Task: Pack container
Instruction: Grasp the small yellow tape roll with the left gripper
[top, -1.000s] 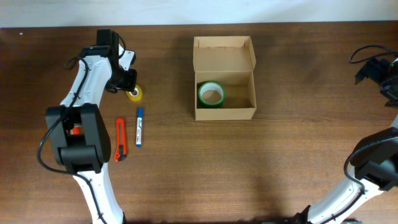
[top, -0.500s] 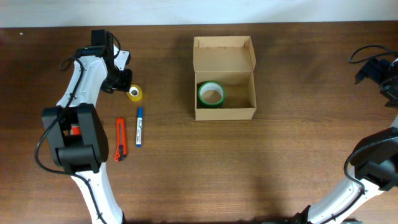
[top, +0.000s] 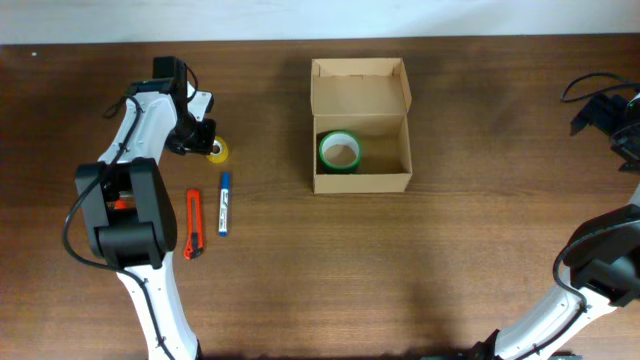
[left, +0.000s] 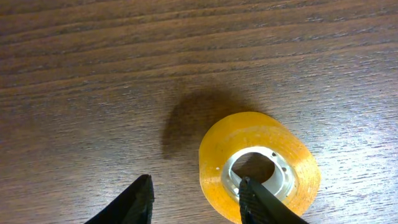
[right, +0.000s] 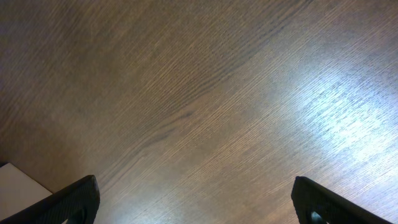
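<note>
Container (top: 385, 150) stands on the desk (top: 450, 260) between the two arms, flap lid open. A green tape roll (top: 340, 151) lies in its left half.

Step in hand, as judged: pick-up of the yellow tape roll (left: 258, 167), well left of the container.

Left fingers (left: 134, 202) are spread, one over the roll's core and one outside its wall, with nothing clamped.

The next move calls for closing on that wall, lifting, and carrying the roll right to the container.

Right fingers (right: 71, 199), far right of the container, are spread wide and empty.
</note>
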